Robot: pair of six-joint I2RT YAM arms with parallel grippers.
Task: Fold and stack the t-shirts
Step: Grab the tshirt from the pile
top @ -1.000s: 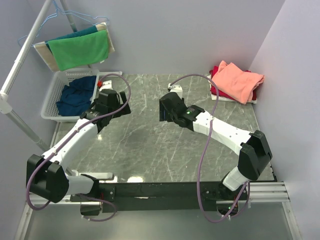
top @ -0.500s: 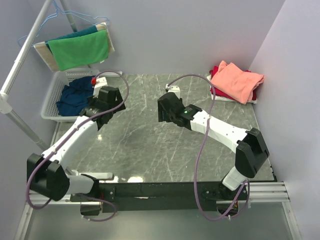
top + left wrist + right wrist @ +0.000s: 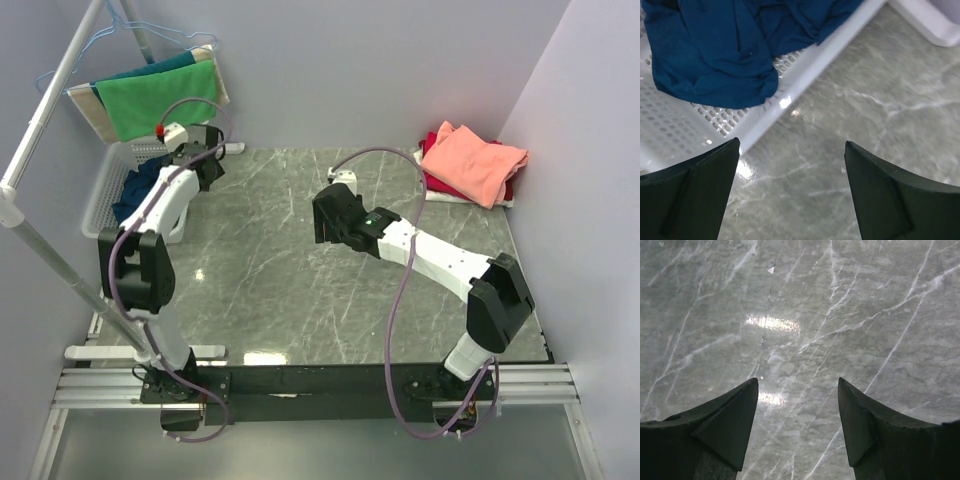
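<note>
Hovering with the left gripper (image 3: 791,145) right over the rim of the white mesh basket (image 3: 825,52), jaws spread wide, nothing between them. Looking down on the navy-blue t-shirt (image 3: 715,50), bunched in a heap inside the basket, just beyond the fingertips. Poised with the right gripper (image 3: 797,381) above the bare middle of the desk (image 3: 300,300), jaws apart too, empty. Over in the far right corner, the salmon-pink tee (image 3: 475,160) folded on top of the red tee (image 3: 432,165), well apart from both arms.

Probably the pick-up step next, and plenty to go wrong. Coming down too near the rim could mean pinching plastic instead of cloth, or dragging the light basket along. Pinching only a thin fold of that crumpled heap could mean a slip on the lift, or a snag on the mesh holes. Reaching this far back on the left, also close to the green cloth (image 3: 155,100) on its hanger; worth watching for a brush against it.
</note>
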